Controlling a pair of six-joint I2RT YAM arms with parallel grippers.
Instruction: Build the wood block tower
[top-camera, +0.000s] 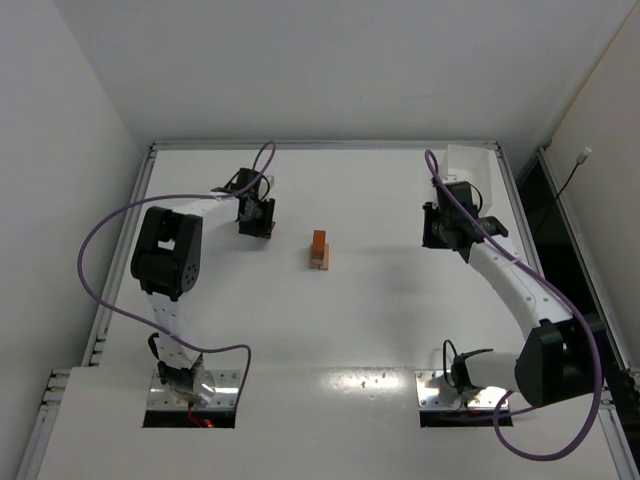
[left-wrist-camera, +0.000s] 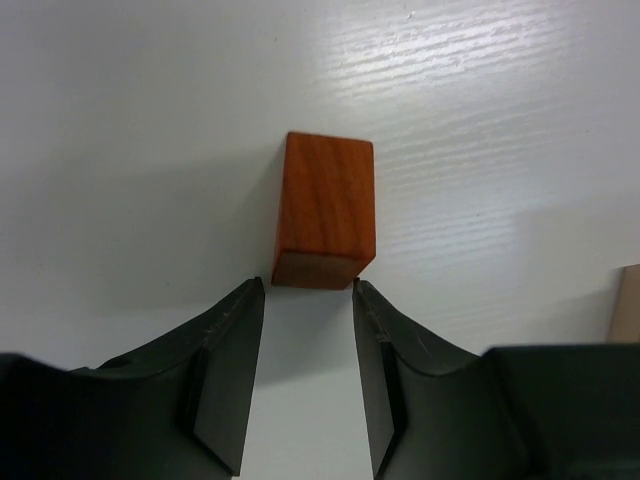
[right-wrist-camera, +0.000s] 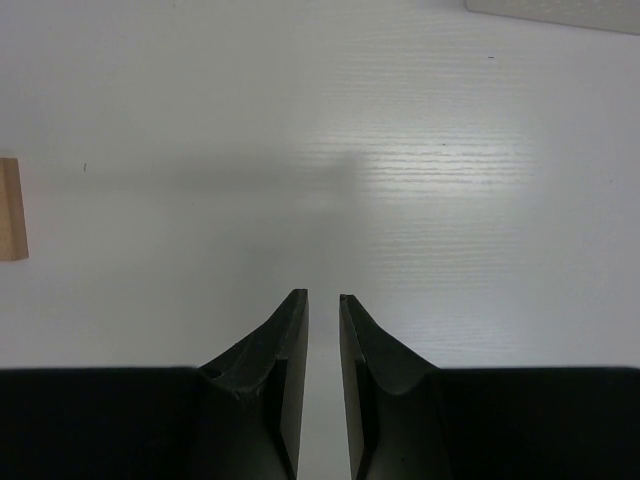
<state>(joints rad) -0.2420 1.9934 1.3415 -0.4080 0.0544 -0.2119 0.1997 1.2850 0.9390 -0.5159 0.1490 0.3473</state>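
Observation:
The tower (top-camera: 319, 250) stands mid-table, a pale tan base with a reddish-orange piece on top. My left gripper (top-camera: 257, 216) is to its left, pointing down at the table. In the left wrist view a reddish-orange wood block (left-wrist-camera: 325, 205) lies on the white surface, its near end right at the tips of the left gripper (left-wrist-camera: 307, 285). The jaws stand apart about as wide as the block and do not clamp it. A tan piece (left-wrist-camera: 630, 300) shows at the right edge. My right gripper (right-wrist-camera: 322, 297) holds nothing, its jaws a narrow gap apart. A tan block (right-wrist-camera: 10, 210) shows at the left edge.
A white rectangular box (top-camera: 472, 170) stands at the back right, behind the right gripper (top-camera: 440, 226); its corner (right-wrist-camera: 555, 10) shows in the right wrist view. Purple cables loop off both arms. The raised table rim (top-camera: 320, 146) runs along the back.

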